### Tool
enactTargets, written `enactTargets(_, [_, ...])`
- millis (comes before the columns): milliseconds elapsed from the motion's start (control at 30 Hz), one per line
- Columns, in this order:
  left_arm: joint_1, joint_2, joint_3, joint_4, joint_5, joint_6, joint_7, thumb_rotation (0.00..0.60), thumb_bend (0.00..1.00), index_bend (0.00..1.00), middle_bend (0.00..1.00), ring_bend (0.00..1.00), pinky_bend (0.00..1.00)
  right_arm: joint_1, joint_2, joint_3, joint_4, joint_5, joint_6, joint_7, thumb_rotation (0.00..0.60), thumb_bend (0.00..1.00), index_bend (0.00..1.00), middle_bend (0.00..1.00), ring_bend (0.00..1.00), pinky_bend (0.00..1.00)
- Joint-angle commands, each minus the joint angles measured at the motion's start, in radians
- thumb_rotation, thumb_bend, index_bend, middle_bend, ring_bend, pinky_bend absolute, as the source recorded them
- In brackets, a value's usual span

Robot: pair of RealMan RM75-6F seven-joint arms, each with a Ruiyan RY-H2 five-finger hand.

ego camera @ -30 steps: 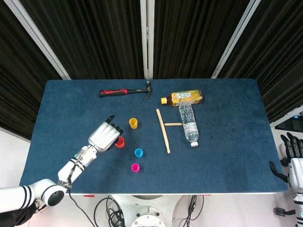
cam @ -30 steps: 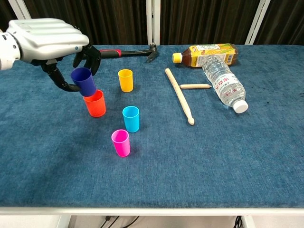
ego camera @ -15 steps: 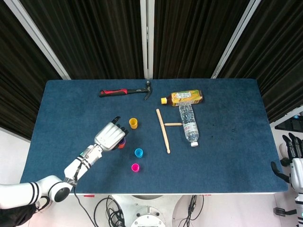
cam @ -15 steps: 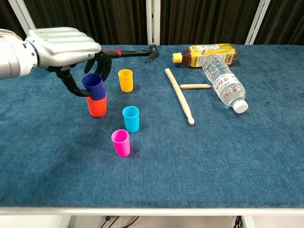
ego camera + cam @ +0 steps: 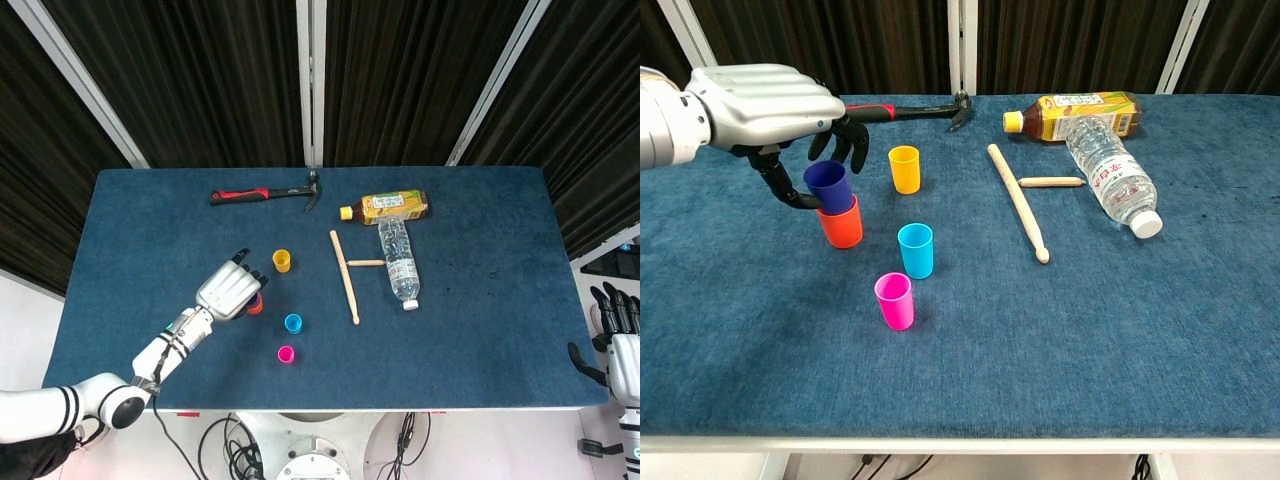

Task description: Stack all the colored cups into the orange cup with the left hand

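The orange cup stands left of centre on the blue table. A dark blue cup sits partly inside it, leaning slightly. My left hand hovers over both and holds the blue cup between thumb and fingers; in the head view the left hand hides most of the pair. A yellow cup stands just behind and to the right. The cyan cup and the magenta cup stand nearer the front. My right hand hangs off the table's right edge, fingers apart, holding nothing.
A red-handled hammer lies at the back. A tea bottle and a clear water bottle lie at the back right. Two wooden sticks lie in the middle beside the bottles.
My left hand carried the dark blue cup right and down, from above the orange cup's left side until it sat in the orange cup. The right hand stayed put.
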Motion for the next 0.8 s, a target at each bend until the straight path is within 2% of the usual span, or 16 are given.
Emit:
enactTargets(33, [-0.002, 0.0, 0.0, -0.003, -0.002, 0.0, 0.002, 0.6, 0.25, 0.34, 0.43, 0.46, 0.17, -0.001, 0.0, 0.0, -0.001, 0.001, 0.001, -0.001, 0.6, 0.27, 0.0, 0.0, 0.0, 0.0])
enactTargets(100, [-0.002, 0.004, -0.001, -0.007, -0.002, 0.003, 0.003, 0.6, 0.25, 0.31, 0.41, 0.44, 0.16, -0.001, 0.001, 0.001, -0.001, 0.002, 0.003, 0.0, 0.6, 0.27, 0.0, 0.0, 0.0, 0.0])
enactTargets(267, [0.002, 0.012, -0.011, -0.02, 0.012, 0.029, -0.005, 0.6, 0.24, 0.2, 0.29, 0.3, 0.14, -0.001, 0.002, 0.002, -0.001, 0.002, 0.003, 0.001, 0.6, 0.27, 0.0, 0.0, 0.0, 0.0])
enactTargets(500, [0.003, 0.034, -0.013, -0.044, -0.024, 0.03, 0.01, 0.6, 0.23, 0.2, 0.28, 0.29, 0.14, -0.001, 0.002, 0.003, 0.0, 0.003, 0.005, 0.005, 0.6, 0.27, 0.0, 0.0, 0.0, 0.0])
enactTargets(633, [-0.004, 0.023, -0.066, -0.024, -0.02, 0.059, -0.045, 0.6, 0.23, 0.2, 0.29, 0.29, 0.14, -0.003, 0.005, 0.004, -0.001, 0.0, 0.012, 0.006, 0.6, 0.27, 0.0, 0.0, 0.0, 0.0])
enactTargets(800, [-0.069, -0.029, -0.149, 0.091, -0.041, 0.011, -0.124, 0.6, 0.23, 0.21, 0.3, 0.29, 0.15, -0.011, 0.012, 0.003, -0.011, -0.012, 0.034, 0.006, 0.6, 0.27, 0.0, 0.0, 0.0, 0.0])
